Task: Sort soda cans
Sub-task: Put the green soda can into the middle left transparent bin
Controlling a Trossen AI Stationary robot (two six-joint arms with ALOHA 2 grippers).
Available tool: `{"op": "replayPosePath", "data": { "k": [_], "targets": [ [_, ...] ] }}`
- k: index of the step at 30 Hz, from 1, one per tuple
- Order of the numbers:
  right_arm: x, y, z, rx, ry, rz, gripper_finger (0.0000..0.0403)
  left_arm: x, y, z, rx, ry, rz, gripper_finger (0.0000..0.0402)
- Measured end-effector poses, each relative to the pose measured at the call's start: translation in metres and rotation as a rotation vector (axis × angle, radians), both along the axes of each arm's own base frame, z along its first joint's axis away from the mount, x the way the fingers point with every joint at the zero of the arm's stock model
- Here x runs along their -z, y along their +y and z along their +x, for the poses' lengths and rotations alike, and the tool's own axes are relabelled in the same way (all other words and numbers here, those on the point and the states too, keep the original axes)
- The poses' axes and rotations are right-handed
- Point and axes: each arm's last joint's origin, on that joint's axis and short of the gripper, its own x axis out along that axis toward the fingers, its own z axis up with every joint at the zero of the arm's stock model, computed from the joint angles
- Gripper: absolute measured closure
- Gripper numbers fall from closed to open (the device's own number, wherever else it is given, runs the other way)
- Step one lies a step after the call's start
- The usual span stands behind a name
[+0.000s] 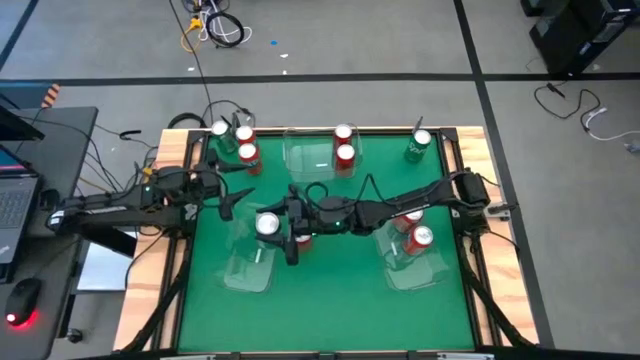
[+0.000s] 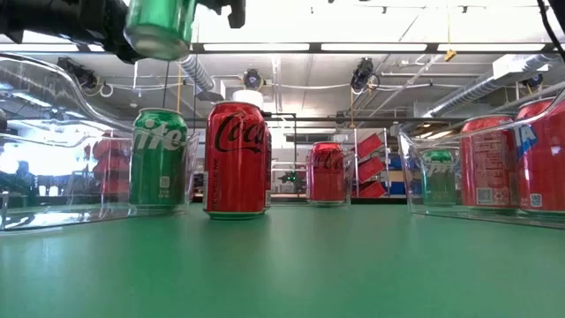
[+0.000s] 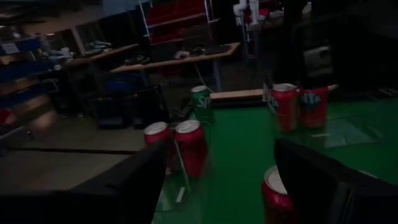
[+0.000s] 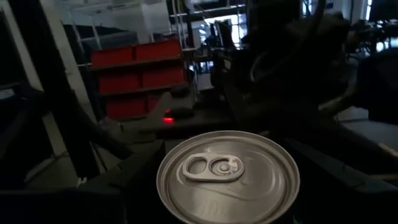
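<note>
My right gripper point(image 1: 272, 226) reaches from the table's right to left of centre and is shut on a green soda can point(image 2: 160, 27), whose silver top point(image 4: 227, 177) fills the right wrist view. The can hangs in the air above the clear left tray point(image 1: 247, 268). One green can point(image 2: 159, 159) stands in that tray, with a red can point(image 2: 236, 159) beside it. My left gripper point(image 1: 228, 201) hovers open near the table's left edge, touching nothing. Other red cans point(image 1: 345, 154) and green cans point(image 1: 418, 146) stand along the far side. My right gripper pinches the green can's body just below the silver top point(image 4: 227, 177) between its two fingers, one on each side point(image 4: 127, 180). It comes roughly level from the table's right. The can stays upright and lifted clear, high above the table point(image 2: 160, 27).
A clear tray on the right point(image 1: 412, 262) holds red cans point(image 1: 418, 238). A far tray point(image 1: 310, 160) holds two red cans. Three cans point(image 1: 244, 142) stand at the far left corner. Wooden rails point(image 1: 478, 180) border the green mat. Open mat lies toward the near edge.
</note>
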Motion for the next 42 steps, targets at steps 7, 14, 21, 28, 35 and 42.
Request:
{"op": "replayPosePath", "data": {
  "k": [7, 14, 21, 28, 35, 42],
  "targets": [
    [0.031, 0.012, 0.011, 0.085, 0.022, 0.004, 0.0116, -0.004, 0.002, -0.001, -0.015, -0.043, -0.007, 0.0133],
    [0.041, 0.026, 0.032, 0.091, 0.034, -0.011, 0.0116, -0.005, 0.002, -0.001, -0.014, -0.061, -0.011, 0.0148],
    [0.065, 0.029, 0.052, 0.090, 0.089, -0.077, 0.0116, -0.005, 0.002, -0.001, -0.014, -0.062, -0.010, 0.0148],
    [0.085, 0.026, 0.058, 0.110, 0.129, -0.106, 0.0116, -0.005, 0.001, -0.001, -0.012, -0.061, -0.010, 0.0148],
    [0.089, 0.024, 0.057, 0.117, 0.183, -0.123, 0.0116, -0.005, 0.001, -0.001, -0.011, -0.060, -0.011, 0.0149],
    [0.102, 0.018, 0.054, 0.127, 0.224, -0.129, 0.0116, -0.005, 0.001, -0.001, -0.011, -0.060, -0.011, 0.0149]
  ]
}}
